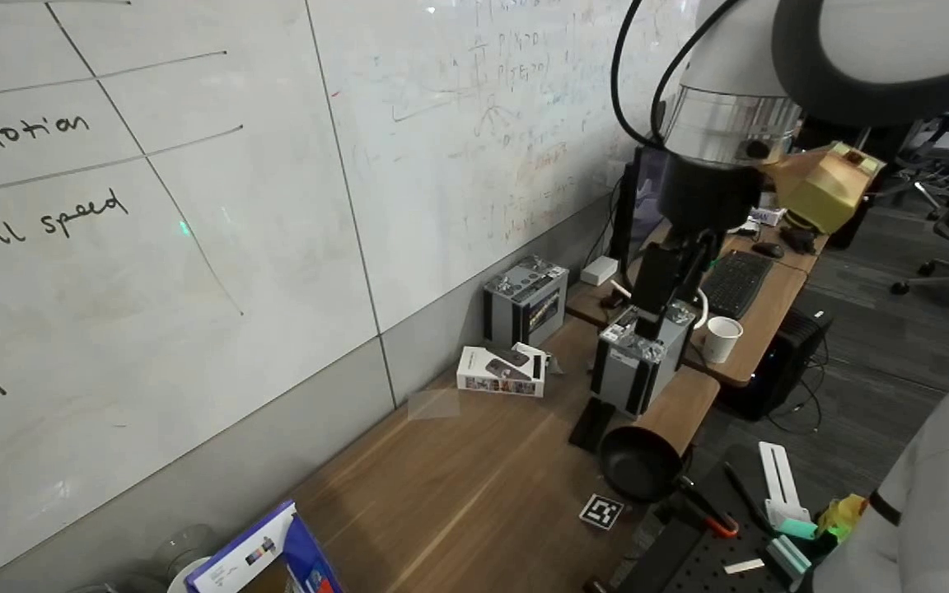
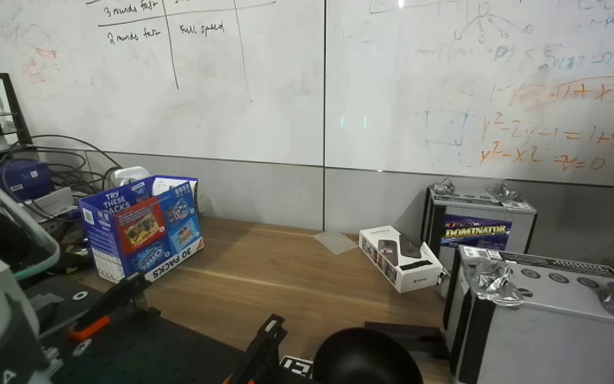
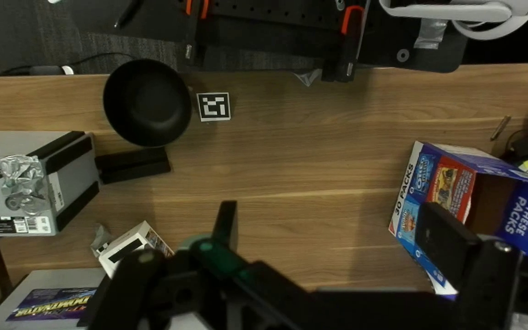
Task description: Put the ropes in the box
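The box is a blue snack carton (image 2: pixel 147 232) with an open top, standing on the wooden table; it also shows in the wrist view (image 3: pixel 442 183), and its upper part shows at the bottom of an exterior view (image 1: pixel 256 548). No ropes can be made out in any view. My gripper (image 3: pixel 330 208) is open with nothing between its fingers, high above the table. In the wrist view one finger overlaps the carton's side in the picture, apart from it in height. In an exterior view the gripper (image 1: pixel 662 288) hangs in front of a grey case.
Two grey cases (image 1: pixel 647 362) (image 2: pixel 477 226) and a white phone carton (image 2: pixel 400 256) stand at one end of the table. A black pan (image 3: pixel 147 103), a black block (image 3: pixel 133 165) and a printed marker (image 3: pixel 214 107) lie near the edge with orange-handled clamps (image 3: pixel 346 46). A whiteboard wall (image 1: pixel 236 247) runs behind.
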You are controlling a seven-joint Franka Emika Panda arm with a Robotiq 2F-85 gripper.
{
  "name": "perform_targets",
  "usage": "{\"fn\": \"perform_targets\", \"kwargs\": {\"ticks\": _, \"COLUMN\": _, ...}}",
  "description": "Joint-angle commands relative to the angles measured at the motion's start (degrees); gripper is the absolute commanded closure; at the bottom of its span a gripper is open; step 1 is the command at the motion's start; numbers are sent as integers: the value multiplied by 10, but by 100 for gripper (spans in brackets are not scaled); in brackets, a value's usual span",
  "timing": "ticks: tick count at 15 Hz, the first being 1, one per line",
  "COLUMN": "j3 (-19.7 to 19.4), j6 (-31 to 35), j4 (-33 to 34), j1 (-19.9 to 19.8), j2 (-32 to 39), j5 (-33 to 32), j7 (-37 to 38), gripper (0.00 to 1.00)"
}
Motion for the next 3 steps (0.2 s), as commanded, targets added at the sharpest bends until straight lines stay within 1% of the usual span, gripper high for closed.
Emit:
{"fn": "perform_targets", "kwargs": {"ticks": 1, "j3": 8, "j6": -1, "j4": 1, "j1": -11, "j2": 2, "j5": 6, "j7": -7, "gripper": 0}}
{"fn": "perform_targets", "kwargs": {"ticks": 3, "j3": 9, "j6": -1, "j4": 0, "j1": -11, "j2": 4, "j5": 6, "j7": -7, "gripper": 0}}
